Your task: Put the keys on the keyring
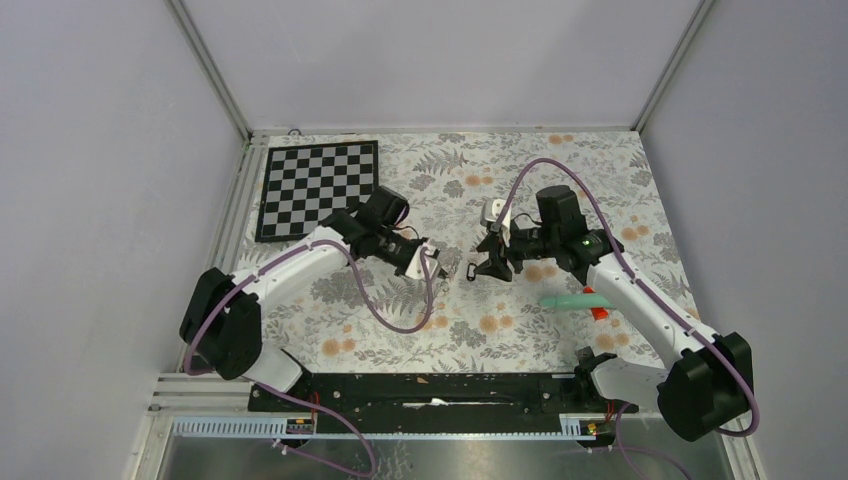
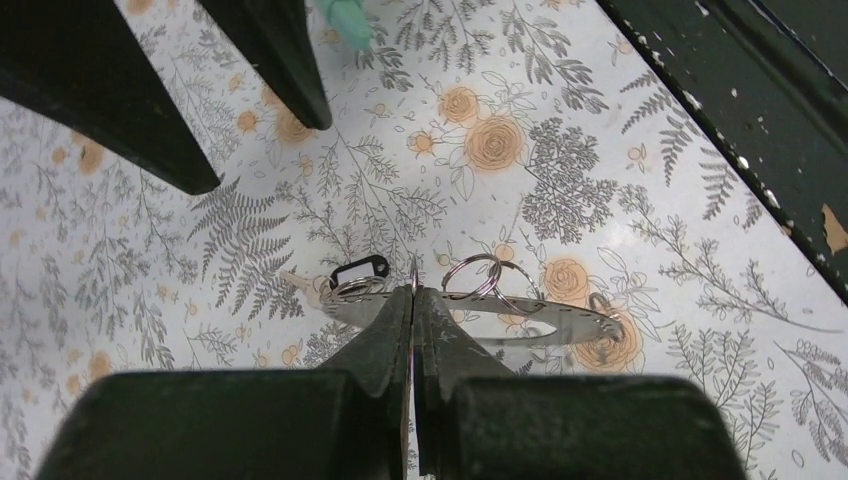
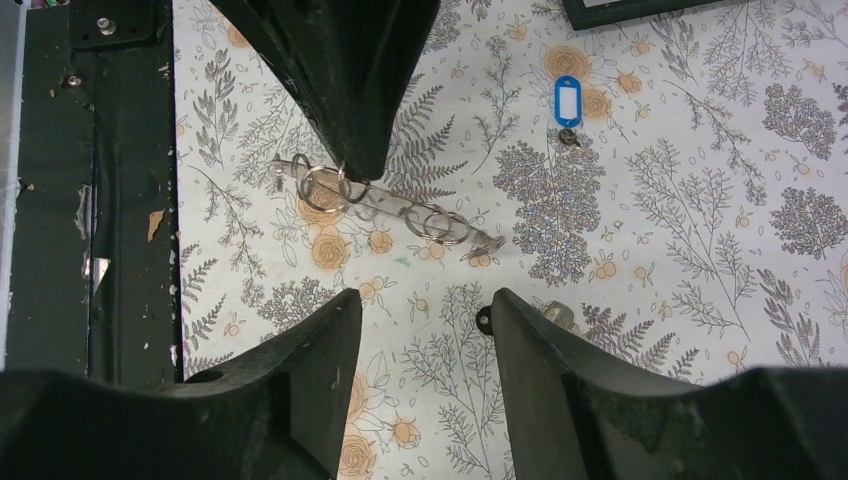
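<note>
Two arms: left fingers [image 2: 380,340] pinch the keyring [image 2: 560,320], we reckon to steady it; right fingers [image 3: 300,350] gape empty, blue key [image 3: 567,103] lies upper right.

Mid-table, my left gripper [image 1: 447,266] sits at 9 o'clock of my right gripper [image 1: 478,268], with the keyring [image 2: 560,319] clamped in it. One tagged key [image 2: 358,270] sits just beside the keyring, at 3 o'clock from that grip. The other tagged key [image 3: 567,100] lies on the table [image 1: 500,340], well apart, at the keyring's 1 o'clock in the right wrist view. The board [image 1: 318,188] lies at the grippers' 10 o'clock, the stick [image 1: 572,300] at their 4 o'clock.
</note>
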`<state>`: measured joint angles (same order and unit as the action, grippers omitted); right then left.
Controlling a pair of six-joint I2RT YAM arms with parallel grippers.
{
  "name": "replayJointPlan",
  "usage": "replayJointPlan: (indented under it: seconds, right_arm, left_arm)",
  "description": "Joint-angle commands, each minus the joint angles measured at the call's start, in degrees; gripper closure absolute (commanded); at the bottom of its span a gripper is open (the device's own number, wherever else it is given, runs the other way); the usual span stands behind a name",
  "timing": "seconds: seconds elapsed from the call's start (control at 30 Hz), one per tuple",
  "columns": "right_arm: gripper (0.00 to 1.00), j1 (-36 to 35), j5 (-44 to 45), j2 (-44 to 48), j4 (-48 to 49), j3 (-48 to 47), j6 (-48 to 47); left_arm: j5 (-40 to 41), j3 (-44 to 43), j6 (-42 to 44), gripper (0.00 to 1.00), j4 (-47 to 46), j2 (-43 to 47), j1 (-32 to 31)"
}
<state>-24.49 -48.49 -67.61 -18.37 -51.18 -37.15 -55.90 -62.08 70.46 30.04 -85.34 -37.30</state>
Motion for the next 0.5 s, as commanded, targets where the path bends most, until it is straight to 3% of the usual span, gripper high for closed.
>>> replayJointPlan:
  seconds: [0.0, 0.23, 0.47]
  right_arm:
    - [0.42, -0.4, 0.4, 0.9, -1.0, 0.5, -1.9]
    - [0.45, -0.4, -2.7, -0.1, -0.8, 0.9, -0.9]
    - [0.50, -0.4, -4.5, -0.6, 2.6, 2.2, 2.8]
  left_arm:
    - [-4.5, 0.4, 15.7, 1.00, 6.1, 2.9, 0.1]
    - [-4.2, -0.2, 18.3, 1.00, 8.4, 3.1, 0.6]
    - [-10.4, 0.0, -1.7, 1.00, -1.2, 2.8, 1.1]
